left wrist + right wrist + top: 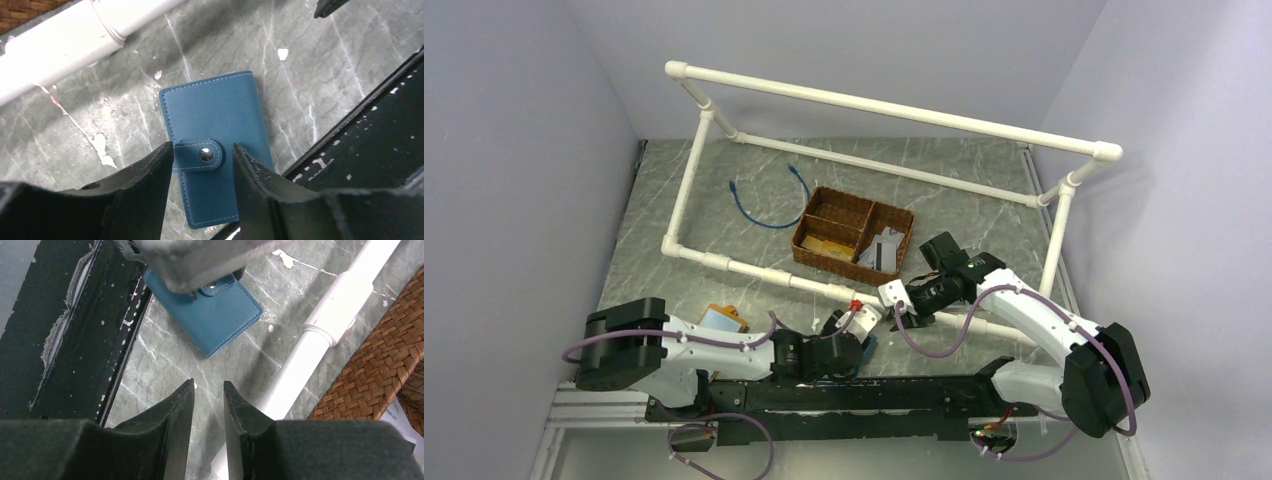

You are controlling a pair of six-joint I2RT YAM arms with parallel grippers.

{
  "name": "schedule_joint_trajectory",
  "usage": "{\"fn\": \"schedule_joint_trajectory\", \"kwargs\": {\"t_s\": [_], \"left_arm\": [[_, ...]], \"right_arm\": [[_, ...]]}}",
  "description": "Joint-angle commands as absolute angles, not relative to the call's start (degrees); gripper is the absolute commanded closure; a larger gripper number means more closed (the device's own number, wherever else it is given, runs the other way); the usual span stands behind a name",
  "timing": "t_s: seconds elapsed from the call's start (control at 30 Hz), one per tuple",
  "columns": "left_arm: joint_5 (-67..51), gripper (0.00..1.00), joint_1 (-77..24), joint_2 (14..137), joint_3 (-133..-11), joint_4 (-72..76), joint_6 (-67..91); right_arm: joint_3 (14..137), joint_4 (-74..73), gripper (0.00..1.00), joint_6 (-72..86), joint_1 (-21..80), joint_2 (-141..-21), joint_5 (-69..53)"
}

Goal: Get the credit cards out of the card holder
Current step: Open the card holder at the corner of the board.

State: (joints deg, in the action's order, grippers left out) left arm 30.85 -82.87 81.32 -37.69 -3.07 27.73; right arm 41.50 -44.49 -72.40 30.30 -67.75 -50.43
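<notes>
The slate-blue card holder [215, 130] lies closed and flat on the marble table, right next to the black rail. Its strap tab [199, 155] is snapped down over the front. My left gripper [202, 149] hovers just above it, open, with one finger on each side of the tab and nothing pinched. The right wrist view shows the holder [222, 317] partly under the left gripper's body. My right gripper [209, 386] hangs a short way off, near the white pipe, its jaws narrowly open over bare table. The credit cards are hidden; none shows outside the closed holder.
A white pipe frame [764, 272] crosses the table just behind both grippers. Beyond it stands a wicker basket [854, 238] with card items inside. An orange-tan holder with a pale blue card [722, 320] lies by the left arm. A blue cable [764, 205] lies further back. The black rail [365, 150] runs along the near edge.
</notes>
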Motion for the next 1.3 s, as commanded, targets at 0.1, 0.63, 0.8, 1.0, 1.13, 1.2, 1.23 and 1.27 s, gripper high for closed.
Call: {"fn": "schedule_joint_trajectory", "kwargs": {"t_s": [0.1,0.63,0.8,1.0,1.13,1.2,1.23,1.27], "left_arm": [[37.62,0.57,-83.23,84.21,-39.89,-6.23,30.80],[36.99,0.92,-81.43,80.60,-35.80,-8.88,34.32],[28.44,1.00,-76.96,75.64,-31.47,-1.61,34.55],[19.76,1.00,-71.60,70.15,-26.60,3.70,38.46],[13.81,1.00,-68.56,68.17,-23.36,8.19,40.95],[12.20,1.00,-67.73,68.46,-22.67,9.62,41.74],[11.48,1.00,-67.40,68.85,-22.46,9.93,41.93],[10.64,1.00,-67.21,69.48,-22.57,10.26,41.87]], "right_arm": [[41.66,-44.28,0.70,-73.17,30.10,-66.80,-52.18],[41.23,-45.10,0.71,-74.80,30.59,-66.62,-53.68],[40.81,-42.59,0.71,-73.87,34.53,-67.14,-52.21],[41.03,-37.16,0.73,-70.58,41.56,-68.57,-46.02],[42.03,-33.58,0.74,-68.48,45.84,-69.17,-41.71],[43.20,-32.62,0.74,-67.15,48.37,-69.80,-41.22],[43.58,-32.18,0.74,-66.63,49.65,-70.22,-40.77],[43.90,-31.83,0.74,-66.29,50.88,-70.70,-40.19]]}}
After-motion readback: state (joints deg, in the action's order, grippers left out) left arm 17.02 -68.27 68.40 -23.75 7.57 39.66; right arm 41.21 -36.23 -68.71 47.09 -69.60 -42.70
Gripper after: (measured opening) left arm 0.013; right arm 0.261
